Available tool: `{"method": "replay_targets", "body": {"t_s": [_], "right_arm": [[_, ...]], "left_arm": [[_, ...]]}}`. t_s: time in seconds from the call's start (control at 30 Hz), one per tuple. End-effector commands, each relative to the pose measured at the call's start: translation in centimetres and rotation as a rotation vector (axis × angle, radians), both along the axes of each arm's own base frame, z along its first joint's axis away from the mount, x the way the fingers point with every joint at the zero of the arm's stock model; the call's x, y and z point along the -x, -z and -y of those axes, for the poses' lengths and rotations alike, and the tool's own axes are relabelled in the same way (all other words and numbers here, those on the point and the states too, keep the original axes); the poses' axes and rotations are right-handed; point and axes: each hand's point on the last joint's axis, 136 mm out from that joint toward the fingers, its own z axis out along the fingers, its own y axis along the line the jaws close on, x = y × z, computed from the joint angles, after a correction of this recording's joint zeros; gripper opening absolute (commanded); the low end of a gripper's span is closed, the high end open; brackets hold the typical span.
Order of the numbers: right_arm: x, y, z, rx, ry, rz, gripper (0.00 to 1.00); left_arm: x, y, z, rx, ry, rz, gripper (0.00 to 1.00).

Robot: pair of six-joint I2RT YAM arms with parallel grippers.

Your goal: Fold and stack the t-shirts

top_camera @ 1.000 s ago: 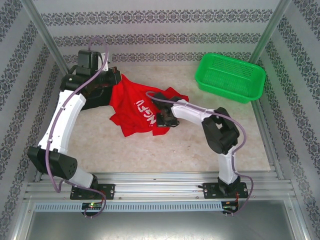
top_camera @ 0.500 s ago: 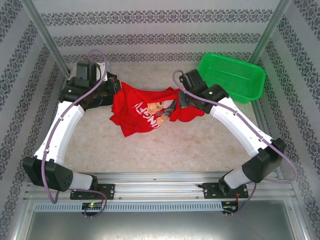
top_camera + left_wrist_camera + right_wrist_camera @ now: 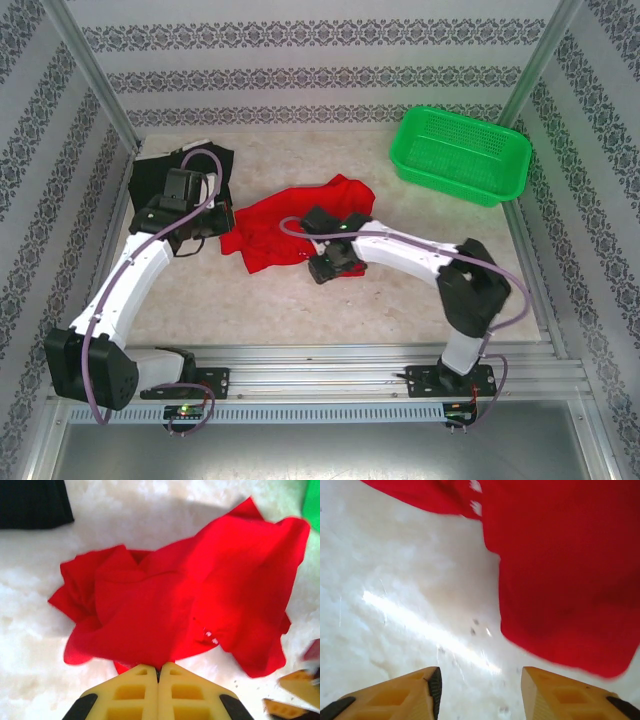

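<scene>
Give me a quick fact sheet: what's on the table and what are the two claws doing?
Red shirt: crumpled, in the middle, unfolded
Black shirt: far left corner, apart from the red one
Basket: green, far right corner
Left gripper: shut, tips over the red shirt's edge; grip on cloth unclear
Right gripper: open, over bare table beside the red shirt
Stack: not yet made

The bright red t-shirt lay crumpled and unfolded near the middle of the worktop, plain red cloth uppermost, its edges wrinkled and turned over. The black t-shirt lay at the far left corner, apart from it.
</scene>
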Motion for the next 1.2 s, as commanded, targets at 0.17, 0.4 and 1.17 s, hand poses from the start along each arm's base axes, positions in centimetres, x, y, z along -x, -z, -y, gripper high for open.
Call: {"method": "replay_targets", "body": {"t_s": [0.17, 0.4, 1.17], "right_arm": [[2.5, -0.9, 6.1, -0.123, 0.391, -0.179, 0.53], [0.4, 2.8, 9.5, -0.104, 0.543, -0.181, 0.50], [-7.4, 6.2, 6.0, -0.249, 0.614, -0.178, 0.15]], "left_arm": [[0.9, 0.7, -0.2, 0.024, -0.012, 0.010, 0.00], [0.9, 0.6, -0.1, 0.018, 0.001, 0.014, 0.00], [1.7, -0.6, -0.9, -0.019, -0.006, 0.060, 0.00]]}}
